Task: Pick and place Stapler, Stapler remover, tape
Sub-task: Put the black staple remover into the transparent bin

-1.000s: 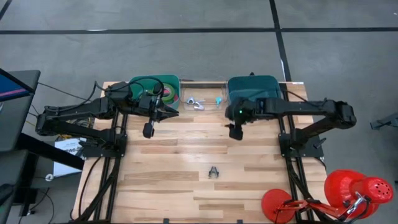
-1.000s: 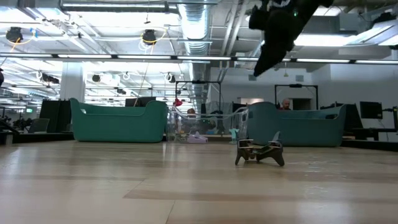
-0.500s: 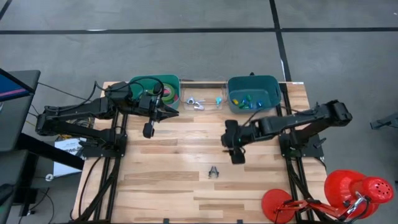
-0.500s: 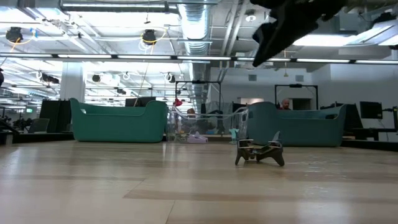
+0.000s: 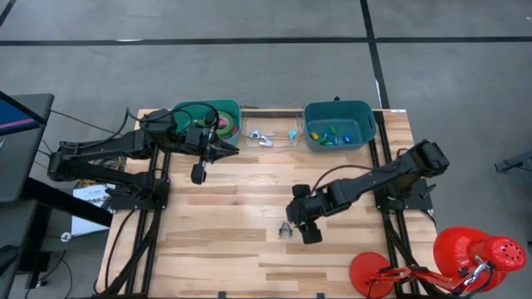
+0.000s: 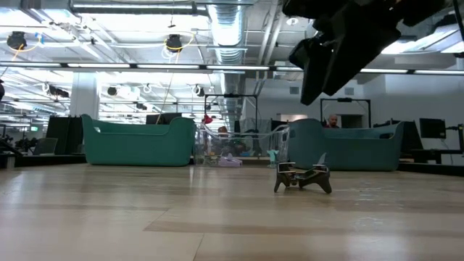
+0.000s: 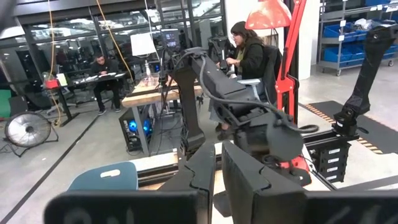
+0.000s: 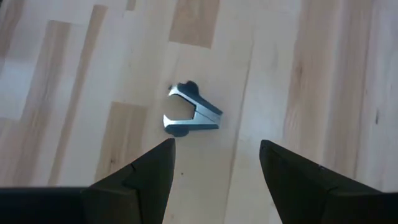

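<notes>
Your right end effector (image 5: 301, 223) hangs just beside the stapler remover (image 5: 285, 230), which lies on the worktop (image 5: 224, 249) below it.

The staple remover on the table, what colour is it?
The staple remover is silver metal with dark grips; the right wrist view shows it best.

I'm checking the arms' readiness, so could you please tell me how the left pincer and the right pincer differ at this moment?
The left pincer is shut, while the right pincer is open. The left pincer sits near the green bin at the table's far edge; the right pincer hangs above the stapler remover lying mid-table. The left pincer is level, the right pincer points down. Both are dark, two-fingered and hold nothing.
</notes>
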`<state>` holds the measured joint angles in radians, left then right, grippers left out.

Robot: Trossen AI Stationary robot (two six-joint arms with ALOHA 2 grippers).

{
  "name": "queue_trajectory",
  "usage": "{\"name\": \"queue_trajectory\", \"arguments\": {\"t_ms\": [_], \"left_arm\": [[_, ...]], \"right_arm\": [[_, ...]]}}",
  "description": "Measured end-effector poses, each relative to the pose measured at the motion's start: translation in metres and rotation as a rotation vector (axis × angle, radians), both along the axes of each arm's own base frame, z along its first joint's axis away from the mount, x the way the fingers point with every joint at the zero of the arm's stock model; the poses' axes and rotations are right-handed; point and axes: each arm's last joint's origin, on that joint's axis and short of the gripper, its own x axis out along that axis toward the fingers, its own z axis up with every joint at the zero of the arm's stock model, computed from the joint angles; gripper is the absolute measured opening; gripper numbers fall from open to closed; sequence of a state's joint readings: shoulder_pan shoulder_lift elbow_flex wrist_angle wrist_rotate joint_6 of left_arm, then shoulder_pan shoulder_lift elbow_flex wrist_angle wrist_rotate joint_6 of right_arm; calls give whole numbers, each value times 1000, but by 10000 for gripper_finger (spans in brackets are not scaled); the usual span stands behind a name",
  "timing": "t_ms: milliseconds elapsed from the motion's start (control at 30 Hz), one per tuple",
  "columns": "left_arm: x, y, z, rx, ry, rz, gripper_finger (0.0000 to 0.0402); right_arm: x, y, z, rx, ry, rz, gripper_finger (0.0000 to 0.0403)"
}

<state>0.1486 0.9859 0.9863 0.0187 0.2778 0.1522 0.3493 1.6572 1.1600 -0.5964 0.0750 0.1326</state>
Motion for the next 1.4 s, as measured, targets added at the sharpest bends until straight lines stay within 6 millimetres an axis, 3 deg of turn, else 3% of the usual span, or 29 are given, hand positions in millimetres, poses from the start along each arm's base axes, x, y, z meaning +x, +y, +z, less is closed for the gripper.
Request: {"name": "queue_trajectory", "arguments": {"t_ms": [133,333,767,1167,1400], "left_arm": [[0,0,0,0,-1,0,21],[0,0,0,1,-5,1,21],[0,0,1,1,-7,0,21],[0,0,1,1,-8,1,21],[0,0,1,1,-8,0,21]], "right_arm": [[11,8,5,17,9,-22,226],[18,11,12,156,39,-188,226],[17,13,11,192,63,-268,226],[11,17,9,332,143,-607,226],[20,22,-20,356,258,-683,226]]}}
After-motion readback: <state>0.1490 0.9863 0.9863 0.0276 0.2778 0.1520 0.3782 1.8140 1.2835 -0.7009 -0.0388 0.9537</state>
